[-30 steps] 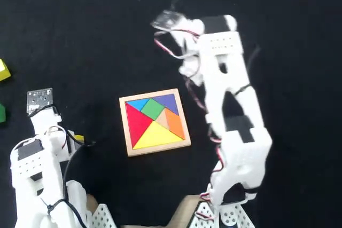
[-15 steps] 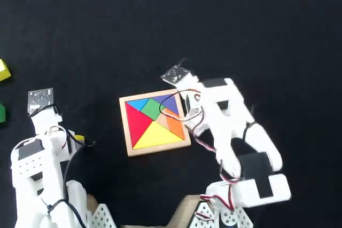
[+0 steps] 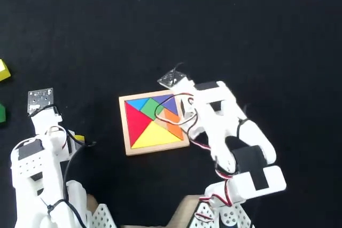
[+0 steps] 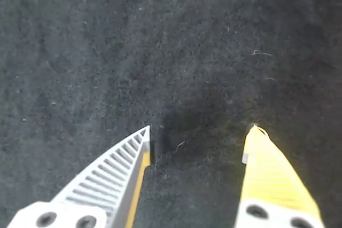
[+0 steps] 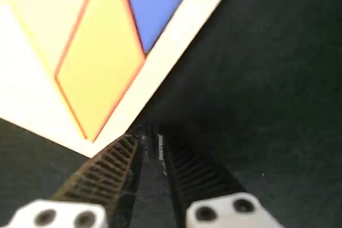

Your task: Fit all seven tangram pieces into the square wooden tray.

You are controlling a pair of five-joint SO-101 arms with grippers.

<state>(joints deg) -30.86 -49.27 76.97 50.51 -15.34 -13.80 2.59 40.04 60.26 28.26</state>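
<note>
I see my right jaws clenched on nothing, over the desk (image 5: 267, 78) just off the right edge of the tray (image 5: 179, 30), left jaws released, well apart.

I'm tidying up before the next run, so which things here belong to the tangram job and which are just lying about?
Belongs to the job: wooden tray; tangram pieces inside it; right pincer, shut at the tray's rim; left pincer, open over the cloth.
Just lying about: yellow block; green block, both at the cloth's edge.
</note>
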